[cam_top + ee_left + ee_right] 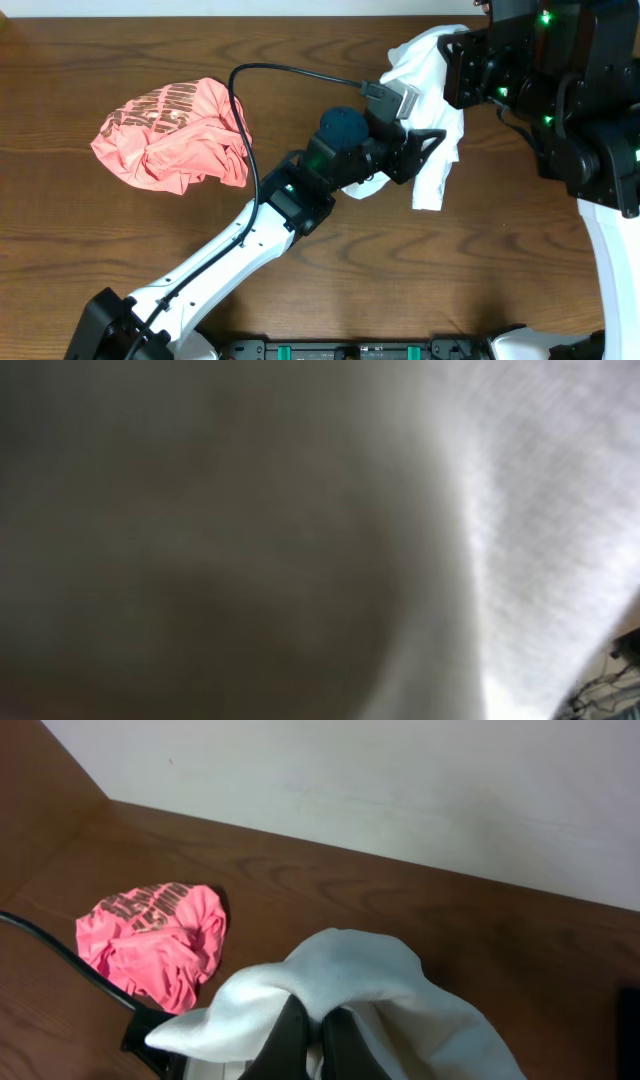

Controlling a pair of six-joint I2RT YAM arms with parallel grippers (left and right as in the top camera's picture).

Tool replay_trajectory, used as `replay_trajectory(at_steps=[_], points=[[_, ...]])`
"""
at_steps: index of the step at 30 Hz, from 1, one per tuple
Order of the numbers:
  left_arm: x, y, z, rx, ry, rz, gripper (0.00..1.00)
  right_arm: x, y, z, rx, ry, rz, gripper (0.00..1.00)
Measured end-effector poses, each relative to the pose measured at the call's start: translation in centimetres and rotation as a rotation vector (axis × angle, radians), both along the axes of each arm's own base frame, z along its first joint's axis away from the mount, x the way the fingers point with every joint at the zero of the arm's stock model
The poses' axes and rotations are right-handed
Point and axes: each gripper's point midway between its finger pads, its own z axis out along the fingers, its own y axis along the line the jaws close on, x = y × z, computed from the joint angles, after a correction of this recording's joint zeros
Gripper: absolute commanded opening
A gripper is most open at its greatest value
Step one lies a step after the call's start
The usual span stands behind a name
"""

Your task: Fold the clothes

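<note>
The white T-shirt (433, 185), held up above the tabletop's (100, 250) far side, a little right of centre
My left gripper (425, 148) over its middle; right gripper (453, 58) at its far end; coral-pink shirt (170, 135) well left

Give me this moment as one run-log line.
right hand: shut on white shirt | left hand: against white shirt, grip unclear | pink shirt: crumpled, untouched
</note>
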Motion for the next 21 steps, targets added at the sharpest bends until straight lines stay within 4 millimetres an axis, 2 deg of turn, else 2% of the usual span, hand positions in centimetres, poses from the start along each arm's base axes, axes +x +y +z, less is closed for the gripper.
replay_trajectory(at_steps=[12, 17, 19, 21], points=[[-0.2, 0.4, -0.7, 0.038, 0.014, 0.006, 0.38, 0.1, -0.1, 0.0, -0.017, -0.007, 0.0, 0.01], [-0.9, 1.1, 0.7, 0.042, -0.027, -0.001, 0.22, 0.1, -0.2, 0.0, -0.021, -0.009, -0.001, 0.01], [-1.2, 1.4, 1.7, 0.032, -0.05, -0.003, 0.06, 0.1, -0.2, 0.0, -0.021, -0.009, -0.001, 0.01], [-1.4, 1.6, 2.3, 0.029, -0.071, -0.005, 0.06, 0.1, -0.2, 0.0, -0.021, -0.009, -0.001, 0.01]])
